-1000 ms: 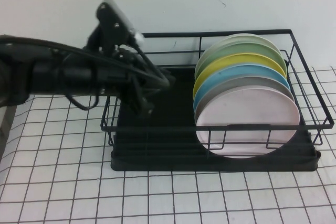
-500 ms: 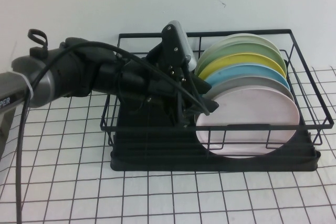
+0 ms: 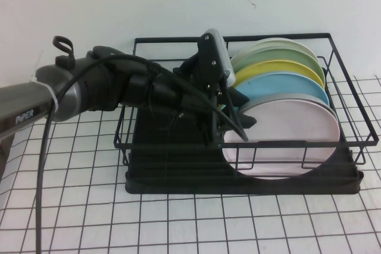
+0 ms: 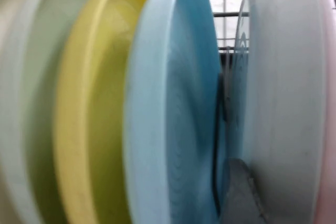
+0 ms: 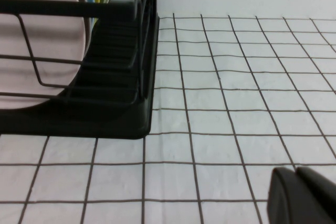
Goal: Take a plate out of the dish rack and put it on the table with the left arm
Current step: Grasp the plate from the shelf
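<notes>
The pale pink plate [image 3: 292, 135] stands upright at the front of a row of plates in the black dish rack [image 3: 178, 173]. My left gripper [image 3: 243, 114] is inside the rack at the plates' left edge, open. One of its fingers [image 4: 239, 192] sits in the gap between the light blue plate [image 4: 173, 103] and the grey plate [image 4: 283, 77]. The pink plate shows only as a sliver [image 4: 329, 103] beyond the grey one there. My right gripper [image 5: 299, 177] is shut and empty, low over the table [image 5: 236, 93] to the right of the rack [image 5: 121, 114].
Behind the pink plate stand grey [image 3: 280, 96], light blue [image 3: 280, 81], yellow [image 3: 268, 68], green and cream plates. The rack's left half holds no plates. The gridded cloth [image 3: 178, 224] lies bare in front of the rack. A white wall is behind.
My left arm swung right across the rack and reached the plates' left edge; in the last half second it moved slightly further right and in among the plates.
</notes>
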